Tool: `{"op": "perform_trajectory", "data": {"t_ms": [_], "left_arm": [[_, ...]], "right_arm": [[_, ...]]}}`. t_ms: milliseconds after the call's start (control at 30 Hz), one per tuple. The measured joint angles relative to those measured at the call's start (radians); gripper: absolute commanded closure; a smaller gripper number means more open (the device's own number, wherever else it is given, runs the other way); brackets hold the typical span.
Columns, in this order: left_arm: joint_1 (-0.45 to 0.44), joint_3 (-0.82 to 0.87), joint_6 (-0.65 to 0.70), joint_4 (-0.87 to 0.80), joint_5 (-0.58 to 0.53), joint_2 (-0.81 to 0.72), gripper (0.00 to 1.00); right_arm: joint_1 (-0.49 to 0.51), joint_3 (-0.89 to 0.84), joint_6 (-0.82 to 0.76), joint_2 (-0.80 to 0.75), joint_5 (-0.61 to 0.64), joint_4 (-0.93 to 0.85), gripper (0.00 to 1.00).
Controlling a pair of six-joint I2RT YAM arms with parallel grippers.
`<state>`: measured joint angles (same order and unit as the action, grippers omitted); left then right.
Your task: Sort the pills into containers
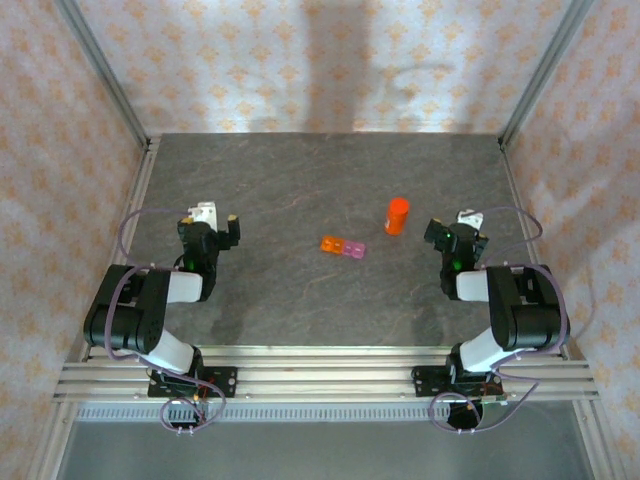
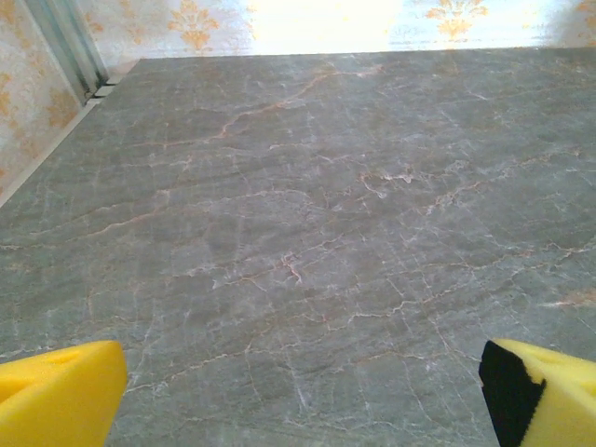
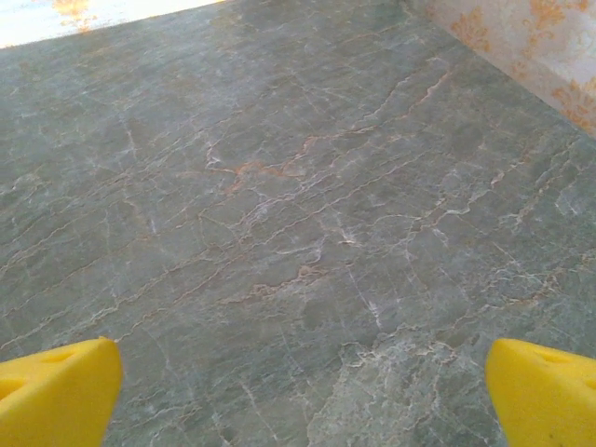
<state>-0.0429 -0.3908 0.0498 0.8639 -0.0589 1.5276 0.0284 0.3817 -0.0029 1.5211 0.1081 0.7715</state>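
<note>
1. The table [image 1: 300, 180] carries everything near its middle, within reach of either arm.
2. My left gripper [image 1: 218, 220] and right gripper [image 1: 453, 226] stand wide open and empty, flanking the work.
3. The orange bottle [image 1: 397, 215] stands upright; I judge it holds the pills.
4. The containers [image 1: 342, 247] lie flat near it.

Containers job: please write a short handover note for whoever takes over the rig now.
Left gripper: open, empty, over the table, left side.
Right gripper: open, empty, right side.
Containers: orange-and-pink strip lying mid-table; orange bottle stands upright just behind it, a little further right.
Done: nothing visible; neither item is touched.
To do: the whole sorting; whether the cells hold pills is too small to tell.
</note>
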Motion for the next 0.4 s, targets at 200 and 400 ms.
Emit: {"op": "perform_trajectory", "data": {"t_ms": [200, 400], "left_arm": [[0.000, 0.000, -0.004, -0.007, 0.000, 0.000, 0.00], [0.000, 0.000, -0.007, -0.008, 0.000, 0.000, 0.00]], "right_arm": [[0.012, 0.014, -0.011, 0.001, 0.000, 0.000, 0.00], [0.011, 0.025, -0.011, 0.004, -0.005, 0.000, 0.00]]}}
